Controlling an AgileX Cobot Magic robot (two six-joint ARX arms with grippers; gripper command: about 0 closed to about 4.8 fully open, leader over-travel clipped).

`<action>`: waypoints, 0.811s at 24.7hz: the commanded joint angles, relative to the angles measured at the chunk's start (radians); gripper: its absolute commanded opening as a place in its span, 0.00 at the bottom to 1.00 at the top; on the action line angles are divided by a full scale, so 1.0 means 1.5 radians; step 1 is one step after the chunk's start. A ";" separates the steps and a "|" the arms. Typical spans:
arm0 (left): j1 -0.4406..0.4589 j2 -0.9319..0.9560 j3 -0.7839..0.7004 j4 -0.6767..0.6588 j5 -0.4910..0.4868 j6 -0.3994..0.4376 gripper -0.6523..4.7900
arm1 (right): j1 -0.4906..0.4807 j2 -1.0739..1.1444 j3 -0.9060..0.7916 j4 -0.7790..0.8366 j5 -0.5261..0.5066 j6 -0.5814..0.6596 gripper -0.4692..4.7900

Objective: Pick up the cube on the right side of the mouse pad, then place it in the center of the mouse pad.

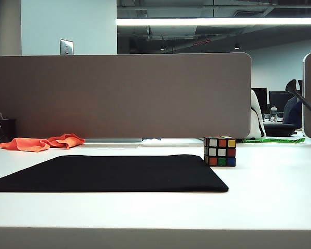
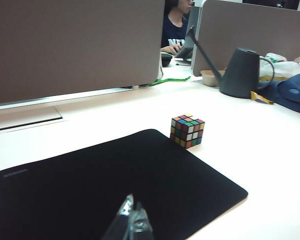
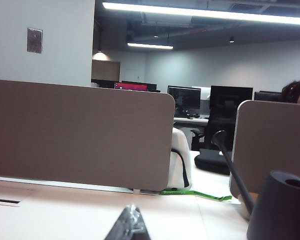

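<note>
The cube (image 1: 220, 151) sits on the white desk (image 1: 269, 192), touching or just beside the far right corner of the mouse pad (image 1: 109, 174), so it's still at its start spot; nothing on the pad centre yet. In the left wrist view the cube (image 2: 187, 130) is at the pad's (image 2: 110, 185) far corner, w/ a dark watering can (image 2: 241, 72) well apart behind it.

Left end effector (image 2: 131, 220): tips pressed together, narrow, holding nothing, over the pad's near edge. Right end effector (image 3: 130, 225): tips also together, empty, aimed level at the grey partition (image 3: 80, 132), not at the cube, prob. because the approach hasn't begun. Neither arm shows in the exterior view.

Orange cloth (image 1: 41, 142) lies far left, out of the way.

Judgement: the right arm should take it, being nearer, and must open before reaching.
</note>
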 commanded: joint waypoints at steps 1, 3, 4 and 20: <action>-0.001 0.001 0.003 0.002 0.010 -0.006 0.11 | 0.000 0.009 0.026 -0.026 -0.001 0.024 0.08; -0.001 0.001 0.003 0.002 0.010 -0.006 0.11 | 0.000 0.027 0.052 -0.075 -0.001 0.025 0.08; -0.001 0.001 0.003 0.001 0.010 -0.006 0.11 | 0.000 0.044 0.071 -0.112 -0.001 0.026 0.08; -0.001 0.001 0.003 -0.001 0.014 -0.021 0.11 | 0.114 0.609 0.450 -0.238 -0.006 0.027 0.08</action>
